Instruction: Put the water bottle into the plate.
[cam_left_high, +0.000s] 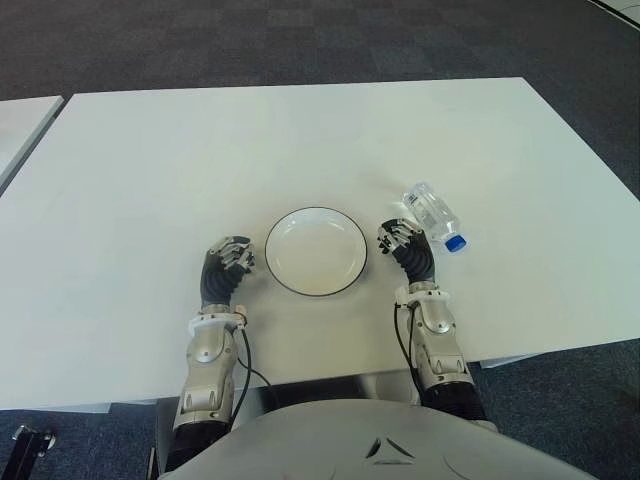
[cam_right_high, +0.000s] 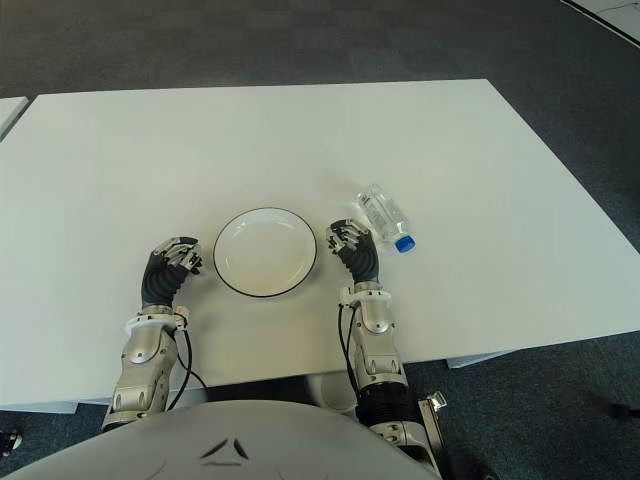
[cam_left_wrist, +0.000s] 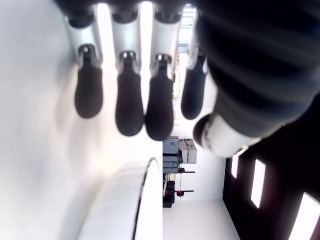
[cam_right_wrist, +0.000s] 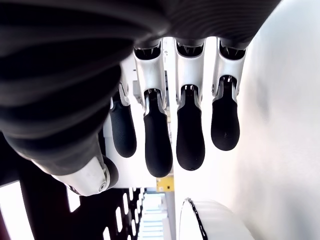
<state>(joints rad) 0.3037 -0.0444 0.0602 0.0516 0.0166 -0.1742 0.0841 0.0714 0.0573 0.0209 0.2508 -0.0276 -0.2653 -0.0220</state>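
- Task not started as far as I could judge: water bottle lay on its side on the desk, right of the plate and apart from it, blue cap pointing near-right.
- Plate held nothing.
- Right hand sat between plate and bottle, just beside the bottle's near-left side; couldn't tell if it touched. Its wrist view showed the fingers loosely curled, nothing in them.
- Left hand showed just left of the plate, idle; fingers likewise relaxed and holding nothing.
- Left to do, by my read: everything. Reach right, grip the bottle, lift, carry left, set it in the plate.
- Materials: bottle was clear ribbed plastic, cylindrical, with a white label band; lying down it would probably roll if nudged.
- Plate was round, white, glossy, shallow, with a thin dark rim line.
- Desk was flat matte white; dark carpet beyond its far edge.
- Hands: silver knuckle links, dark rubbery rounded fingertips, black ribbed wrist sleeves.
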